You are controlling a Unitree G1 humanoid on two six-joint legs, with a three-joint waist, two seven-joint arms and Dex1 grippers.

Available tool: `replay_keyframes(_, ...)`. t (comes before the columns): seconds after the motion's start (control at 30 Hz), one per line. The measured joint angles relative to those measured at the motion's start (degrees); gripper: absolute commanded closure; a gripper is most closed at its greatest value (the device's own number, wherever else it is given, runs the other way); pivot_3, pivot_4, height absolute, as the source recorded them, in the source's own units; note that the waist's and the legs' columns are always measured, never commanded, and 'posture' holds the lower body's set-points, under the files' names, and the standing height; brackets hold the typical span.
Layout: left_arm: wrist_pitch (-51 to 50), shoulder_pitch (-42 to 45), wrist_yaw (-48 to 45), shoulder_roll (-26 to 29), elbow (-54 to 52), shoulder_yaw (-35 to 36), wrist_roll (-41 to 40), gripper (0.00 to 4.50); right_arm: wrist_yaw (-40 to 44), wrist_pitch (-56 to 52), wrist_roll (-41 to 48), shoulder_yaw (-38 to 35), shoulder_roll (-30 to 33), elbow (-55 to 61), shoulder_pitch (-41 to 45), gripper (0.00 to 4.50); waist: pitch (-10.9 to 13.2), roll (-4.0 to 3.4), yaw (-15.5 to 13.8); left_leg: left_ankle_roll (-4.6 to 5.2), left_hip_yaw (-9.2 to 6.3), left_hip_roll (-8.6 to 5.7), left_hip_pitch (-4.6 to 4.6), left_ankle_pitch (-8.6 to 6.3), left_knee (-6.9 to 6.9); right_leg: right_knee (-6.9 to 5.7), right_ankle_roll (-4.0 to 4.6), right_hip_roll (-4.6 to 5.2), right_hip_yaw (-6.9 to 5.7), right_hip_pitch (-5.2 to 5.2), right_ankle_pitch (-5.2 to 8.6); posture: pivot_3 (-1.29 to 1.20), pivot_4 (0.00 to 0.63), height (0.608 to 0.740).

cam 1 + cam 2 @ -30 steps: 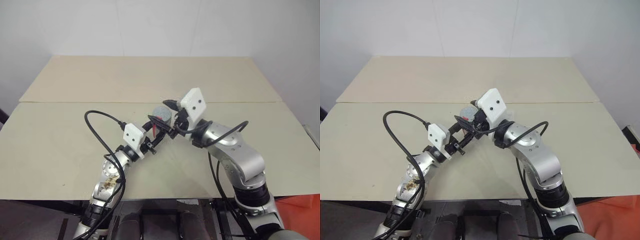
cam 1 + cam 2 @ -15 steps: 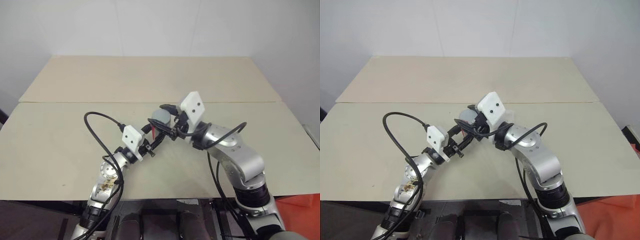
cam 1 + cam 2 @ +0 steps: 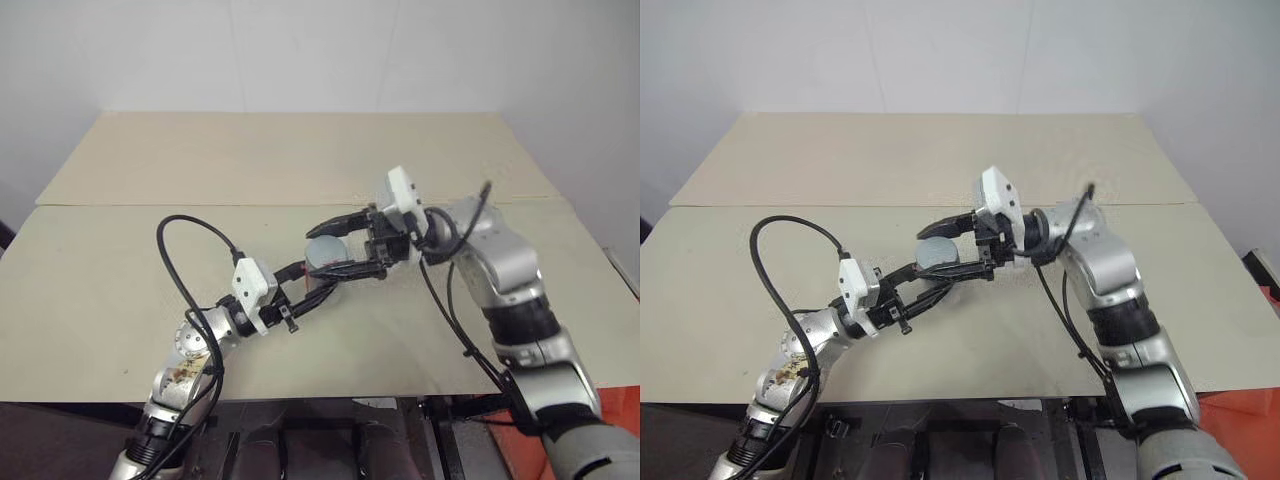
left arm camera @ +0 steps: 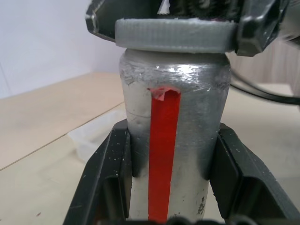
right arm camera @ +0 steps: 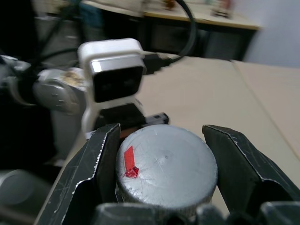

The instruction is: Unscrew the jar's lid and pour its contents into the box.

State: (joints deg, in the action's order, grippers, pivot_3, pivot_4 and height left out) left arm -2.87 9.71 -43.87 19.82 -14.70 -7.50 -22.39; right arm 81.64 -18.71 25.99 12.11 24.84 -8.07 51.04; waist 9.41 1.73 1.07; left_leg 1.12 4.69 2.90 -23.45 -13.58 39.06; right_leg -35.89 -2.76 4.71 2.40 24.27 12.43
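Note:
My left gripper (image 3: pixel 318 280) is shut on the silver-grey jar (image 4: pixel 197 140), its two black fingers clamping the body on either side of the red stripe. It holds the jar up over the middle of the table. The grey ribbed lid (image 5: pixel 166 164) with its small red mark sits on the jar. My right gripper (image 3: pixel 334 248) reaches in from the right, level, with one finger pressed to each side of the lid's rim. Behind the jar, a clear plastic box (image 4: pixel 91 138) lies on the table, partly hidden. The contents are hidden inside the jar.
The beige table (image 3: pixel 120 260) is made of two boards with a seam (image 3: pixel 200 205) running across it behind the arms. A black cable (image 3: pixel 175 225) loops up from my left arm.
My right wrist has swung round: its gripper now comes at the lid from the right and lies level. My left hand has drawn the jar slightly back toward me.

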Motion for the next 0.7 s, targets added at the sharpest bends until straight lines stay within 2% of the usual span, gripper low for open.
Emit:
replay_keyframes(0.1, 0.01, -0.08, 0.07, -0.18, -0.27, 0.05, -0.04, 2.61, 7.08, 5.77, -0.01, 1.93, -1.33, -9.13, 5.20, 1.72, 0.01, -0.01, -0.08, 0.00, 0.01, 0.01, -0.01, 0.00, -0.02, 0.00, 0.01, -0.01, 0.00, 0.01, 0.00, 0.00, 0.150, 0.740)
replay_keyframes(0.3, -0.05, -0.45, 0.75, -0.18, -0.03, 0.70, 0.77, 2.61, 8.09, 15.30, 4.32, 10.68, 0.04, -19.89, 11.35, 1.72, 0.02, -0.03, -0.28, 0.00, 0.05, 0.01, -0.03, 0.00, -0.04, 0.01, 0.02, 0.04, -0.01, 0.03, -0.01, 0.00, 0.150, 0.740)
replay_keyframes(0.4, -0.65, -0.68, 0.99, 0.06, -0.04, 1.15, 0.81, 2.61, 8.25, 17.21, 4.62, 11.41, -0.87, -22.66, 12.08, 1.72, 0.02, -0.03, -0.27, 0.00, 0.04, 0.02, -0.02, 0.00, -0.04, -0.01, 0.03, 0.04, -0.02, 0.03, -0.01, 0.00, 0.150, 0.740)
replay_keyframes(0.57, -0.85, -1.47, 1.67, -1.16, -0.92, 1.34, 0.61, 2.61, 8.25, 17.45, 4.33, 7.82, -2.02, -22.62, 11.05, 0.09, 0.03, -0.04, -0.49, -0.01, 0.04, 0.02, -0.08, 0.00, -0.04, 0.00, 0.03, 0.06, -0.04, 0.06, -0.01, 0.00, 0.150, 0.740)
replay_keyframes(0.7, 0.56, -1.99, 2.75, -2.90, -0.90, 0.86, 1.49, 2.61, 6.67, 14.45, 6.83, 1.94, 0.24, -11.90, 5.16, 0.04, 0.03, -0.03, -0.90, -0.01, 0.02, 0.02, -0.10, -0.01, -0.05, 0.02, 0.04, 0.10, -0.09, 0.05, -0.01, 0.00, 0.150, 0.740)
